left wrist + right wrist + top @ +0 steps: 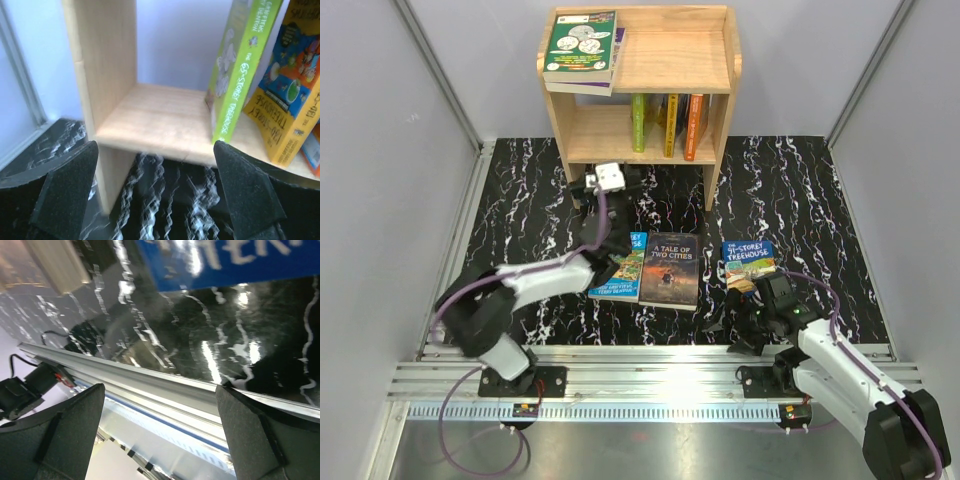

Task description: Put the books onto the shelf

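L end effector (155, 150) & R end effector (160, 387) both gape wide, empty; three glossy paperback books (672, 270) lie flat mid black-marbled worktop (520, 220), prob. light, slick, bendy, so pinch a long edge; rest on light-wood two-tier shelf (710, 60) at back edge.

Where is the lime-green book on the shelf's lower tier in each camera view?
Top external: lime-green book stands upper centre, leftmost of three on the lower tier.
Left wrist: the book leans right of centre, spine lettering toward the camera.
Right wrist: not in view.
Shared landmark: the yellow book just to its right, in top and left wrist views.
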### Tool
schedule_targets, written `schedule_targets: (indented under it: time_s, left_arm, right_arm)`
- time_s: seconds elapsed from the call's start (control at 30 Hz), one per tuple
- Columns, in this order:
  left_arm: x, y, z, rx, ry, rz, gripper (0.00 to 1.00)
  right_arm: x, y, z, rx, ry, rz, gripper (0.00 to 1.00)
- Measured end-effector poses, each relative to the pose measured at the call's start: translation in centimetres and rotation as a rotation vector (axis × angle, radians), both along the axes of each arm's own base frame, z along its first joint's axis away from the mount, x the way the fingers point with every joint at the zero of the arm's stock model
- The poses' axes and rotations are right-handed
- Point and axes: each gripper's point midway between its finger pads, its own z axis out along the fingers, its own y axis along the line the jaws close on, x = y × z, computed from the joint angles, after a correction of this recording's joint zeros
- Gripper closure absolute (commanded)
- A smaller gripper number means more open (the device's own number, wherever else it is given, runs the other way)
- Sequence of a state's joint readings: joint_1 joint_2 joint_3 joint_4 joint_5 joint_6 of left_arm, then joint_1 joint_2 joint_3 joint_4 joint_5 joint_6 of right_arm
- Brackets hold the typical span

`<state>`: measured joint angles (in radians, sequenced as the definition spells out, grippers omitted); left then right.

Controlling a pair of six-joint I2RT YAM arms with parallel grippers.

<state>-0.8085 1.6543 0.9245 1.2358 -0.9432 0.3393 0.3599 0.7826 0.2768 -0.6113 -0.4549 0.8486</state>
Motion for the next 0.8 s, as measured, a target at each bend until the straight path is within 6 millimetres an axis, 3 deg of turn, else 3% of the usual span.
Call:
schedule_targets:
  time_s: [0.13,0.23,0.3,0.4,0.47,0.53,0.63,0.73,0.8]
  left_arm:
    - [-3.8,0.9,0.7,-0.119,0.14,-0.109,0.01]
    - [-5.2,2.1,1.1,-0.232,0.218,-0.239,0.01]
    - [-6.0,2.6,-0.3,-0.297,0.287,-0.299,0.01]
    - [-7.2,0.6,-5.2,-0.322,0.452,-0.407,0.01]
    - [-7.7,-1.5,-10.3,-0.294,0.622,-0.468,0.02]
    - [-8.4,-3.6,-15.6,-0.265,0.793,-0.52,0.04]
    - [-10.2,-5.5,-22.2,-0.225,1.019,-0.561,0.03]
    - [-11.4,-6.4,-25.1,-0.229,1.13,-0.588,0.03]
    - [-10.8,-7.7,-24.2,-0.277,1.131,-0.631,0.03]
  right_arm:
    - [1.4,0.7,1.5,0.029,-0.027,-0.016,0.0]
    - [4.0,1.7,3.4,0.048,-0.069,-0.024,0.0]
    - [6.4,2.6,5.0,0.06,-0.104,-0.026,0.0]
    - [10.4,4.0,6.5,0.067,-0.131,-0.025,0.0]
    - [13.2,5.1,6.5,0.069,-0.137,-0.021,0.0]
    - [15.6,6.0,5.3,0.062,-0.125,-0.018,0.0]
    - [17.1,6.4,3.2,0.036,-0.085,-0.015,0.0]
    - [18.1,6.4,1.8,-0.004,-0.059,-0.016,0.0]
    - [18.7,6.2,1.2,-0.031,-0.058,-0.017,0.0]
